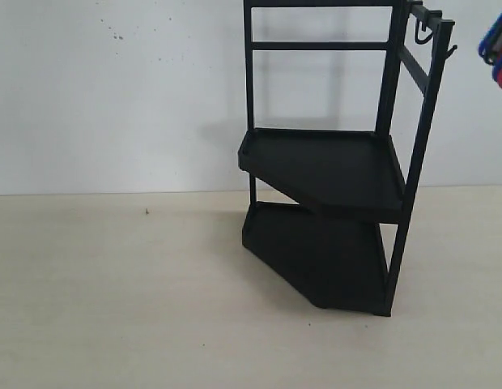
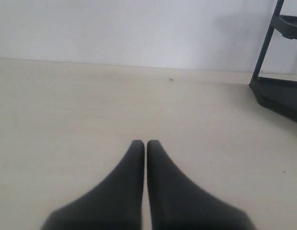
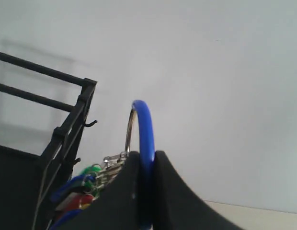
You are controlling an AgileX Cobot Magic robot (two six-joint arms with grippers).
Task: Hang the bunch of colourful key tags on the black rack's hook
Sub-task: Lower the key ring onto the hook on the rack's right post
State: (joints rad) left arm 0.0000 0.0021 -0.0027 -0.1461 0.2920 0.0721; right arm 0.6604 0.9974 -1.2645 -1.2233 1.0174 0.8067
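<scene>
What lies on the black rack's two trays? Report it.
On the black rack, the upper tray shows nothing but bare surface. The lower tray is bare at the front, but its back part is covered by the upper tray, so that is unknown.

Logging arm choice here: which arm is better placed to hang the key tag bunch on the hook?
Right. The right tool holds the key tag bunch raised near the hook; the left tool is shut, empty, low over the table.

colourful key tag bunch (image 1: 495, 44) at the right edge, near the hook (image 1: 452, 52) on the black rack (image 1: 332, 172).
</scene>
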